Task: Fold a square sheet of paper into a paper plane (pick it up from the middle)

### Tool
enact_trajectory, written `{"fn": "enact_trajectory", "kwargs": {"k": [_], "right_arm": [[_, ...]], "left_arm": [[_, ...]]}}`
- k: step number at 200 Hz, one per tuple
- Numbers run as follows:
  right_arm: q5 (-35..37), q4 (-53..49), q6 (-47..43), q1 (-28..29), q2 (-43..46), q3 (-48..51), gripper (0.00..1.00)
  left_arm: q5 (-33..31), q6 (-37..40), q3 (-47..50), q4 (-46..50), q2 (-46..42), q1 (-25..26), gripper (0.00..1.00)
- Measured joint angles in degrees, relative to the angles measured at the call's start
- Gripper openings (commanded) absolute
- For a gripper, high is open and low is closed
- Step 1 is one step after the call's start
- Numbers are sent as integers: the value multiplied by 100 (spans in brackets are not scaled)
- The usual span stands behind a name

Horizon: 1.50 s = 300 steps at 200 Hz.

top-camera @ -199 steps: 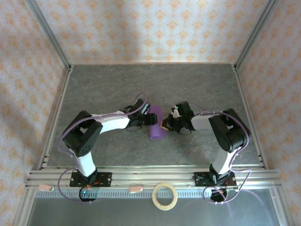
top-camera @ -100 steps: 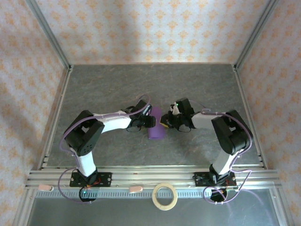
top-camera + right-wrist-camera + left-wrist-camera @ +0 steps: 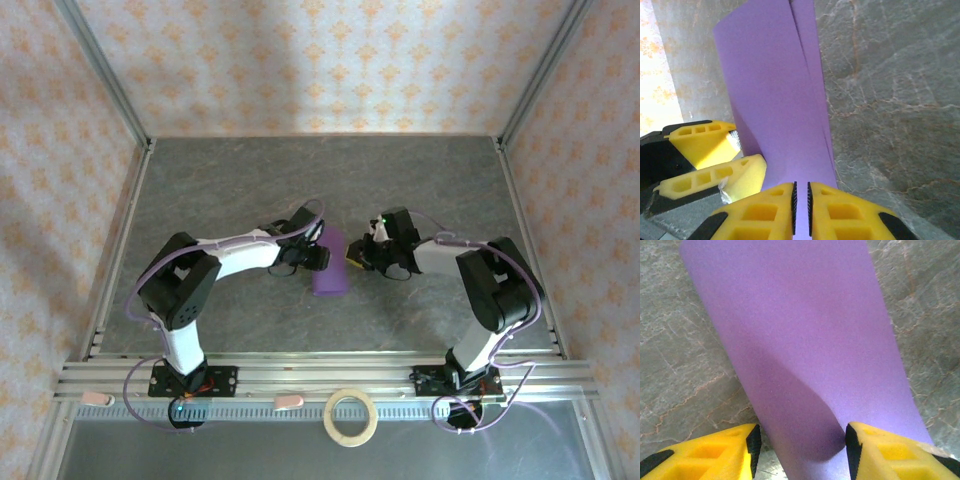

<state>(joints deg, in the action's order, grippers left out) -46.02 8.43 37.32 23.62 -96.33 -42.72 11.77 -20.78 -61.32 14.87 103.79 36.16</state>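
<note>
The square sheet of paper (image 3: 330,270) is purple and lies doubled over on the grey stone table (image 3: 230,190) between my two grippers. My left gripper (image 3: 317,256) meets it from the left. In the left wrist view the rounded bend of the paper (image 3: 805,340) bulges between the left gripper's (image 3: 800,450) parted jaws, touching the right pad, with bare table beside the left one. My right gripper (image 3: 353,262) meets it from the right. In the right wrist view its jaws (image 3: 800,210) stand almost together on the paper's (image 3: 775,90) near edge, a thin slit between the pads.
A tan tape ring (image 3: 351,416) lies on the metal rail in front of the arm bases. Metal frame posts and patterned walls close the table on three sides. The left gripper's yellow fingers (image 3: 715,150) show at the lower left of the right wrist view.
The left jaws have narrowed around the paper's bend. The right wrist has shifted slightly toward the far side. The paper has swung a little straighter on the table.
</note>
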Motion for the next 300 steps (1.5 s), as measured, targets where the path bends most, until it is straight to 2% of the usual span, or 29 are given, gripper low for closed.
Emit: {"fn": "enact_trajectory", "kwargs": {"k": [92, 300], "right_arm": [[20, 28, 13, -92, 63, 96, 16], [17, 66, 13, -96, 61, 153, 16]], "left_arm": [[20, 487, -59, 323, 68, -57, 55], [81, 903, -348, 533, 289, -96, 58]]}}
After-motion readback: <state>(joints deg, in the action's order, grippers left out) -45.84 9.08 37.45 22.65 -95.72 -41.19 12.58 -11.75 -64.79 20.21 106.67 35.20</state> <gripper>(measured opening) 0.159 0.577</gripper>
